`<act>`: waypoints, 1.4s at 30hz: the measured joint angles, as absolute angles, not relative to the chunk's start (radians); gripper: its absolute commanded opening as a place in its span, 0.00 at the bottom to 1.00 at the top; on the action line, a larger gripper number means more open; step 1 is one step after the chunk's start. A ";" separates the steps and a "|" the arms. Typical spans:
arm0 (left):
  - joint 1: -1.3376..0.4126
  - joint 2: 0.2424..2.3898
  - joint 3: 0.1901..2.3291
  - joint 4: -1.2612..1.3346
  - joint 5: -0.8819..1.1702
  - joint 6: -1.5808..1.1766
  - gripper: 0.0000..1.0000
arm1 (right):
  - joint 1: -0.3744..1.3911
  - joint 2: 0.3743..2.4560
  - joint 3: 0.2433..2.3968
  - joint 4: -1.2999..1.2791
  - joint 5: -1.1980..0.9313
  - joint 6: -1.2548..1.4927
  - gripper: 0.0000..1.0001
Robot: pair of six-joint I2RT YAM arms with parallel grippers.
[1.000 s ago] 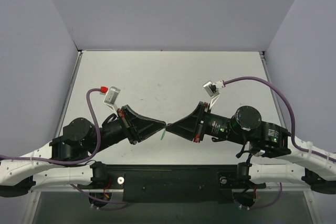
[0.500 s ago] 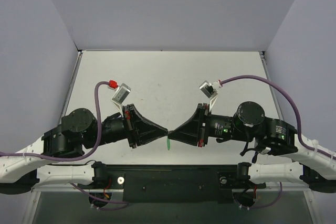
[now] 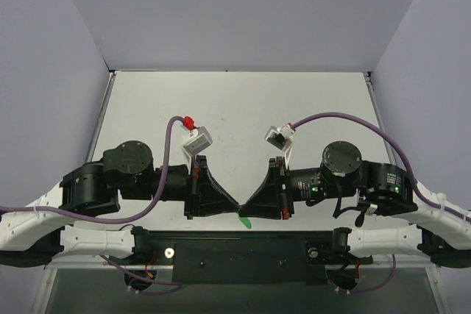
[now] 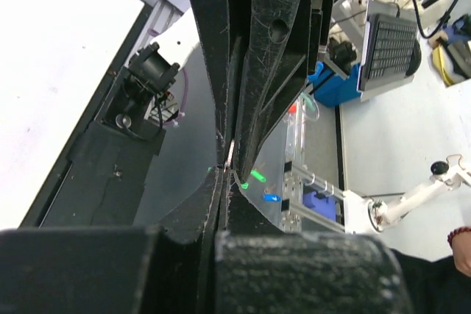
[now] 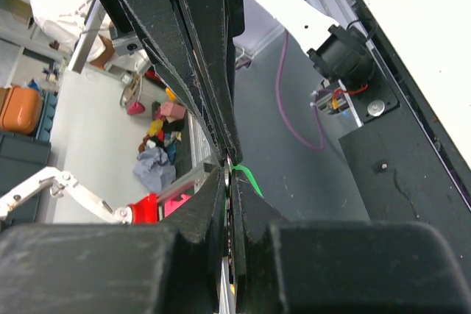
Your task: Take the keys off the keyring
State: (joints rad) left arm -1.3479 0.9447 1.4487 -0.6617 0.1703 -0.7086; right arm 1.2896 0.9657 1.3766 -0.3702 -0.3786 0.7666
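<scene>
My left gripper (image 3: 235, 205) and right gripper (image 3: 247, 205) meet tip to tip at the table's near edge. Both are shut. The bright green keyring (image 3: 245, 221) hangs just below the joined tips. In the right wrist view my right gripper (image 5: 229, 168) pinches the thin silver edge of the key (image 5: 229, 182), and the green keyring (image 5: 246, 176) curls out beside the tip. In the left wrist view my left gripper (image 4: 223, 174) is shut at the tips, with the silver key (image 4: 230, 154) showing just beyond, between the opposite fingers. What the left tips pinch is mostly hidden.
The white table (image 3: 235, 108) stretches behind the grippers, with grey walls on three sides. The black base plate (image 3: 243, 255) lies right under the tips. Purple cables (image 3: 171, 137) (image 3: 331, 115) arch over each wrist.
Both grippers have moved toward the near edge and levelled out, tips staying together. The green keyring has come down with them, now over the table's front edge.
</scene>
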 measured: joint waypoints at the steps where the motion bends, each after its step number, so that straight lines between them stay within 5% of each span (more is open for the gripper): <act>1: -1.348 0.950 1.457 -0.675 0.179 -0.702 0.00 | 1.290 0.968 1.377 -0.374 -0.384 0.764 0.00; 26: -1.338 1.114 1.649 -0.925 0.429 -0.534 0.00 | 1.298 0.998 1.382 -0.455 -0.546 0.730 0.00; 36: -1.337 1.087 1.635 -0.898 0.362 -0.577 0.00 | 1.298 0.982 1.382 -0.441 -0.491 0.728 0.00; 42: -1.336 1.011 1.564 -0.805 0.232 -0.641 0.12 | 1.298 0.947 1.354 -0.376 -0.389 0.733 0.00</act>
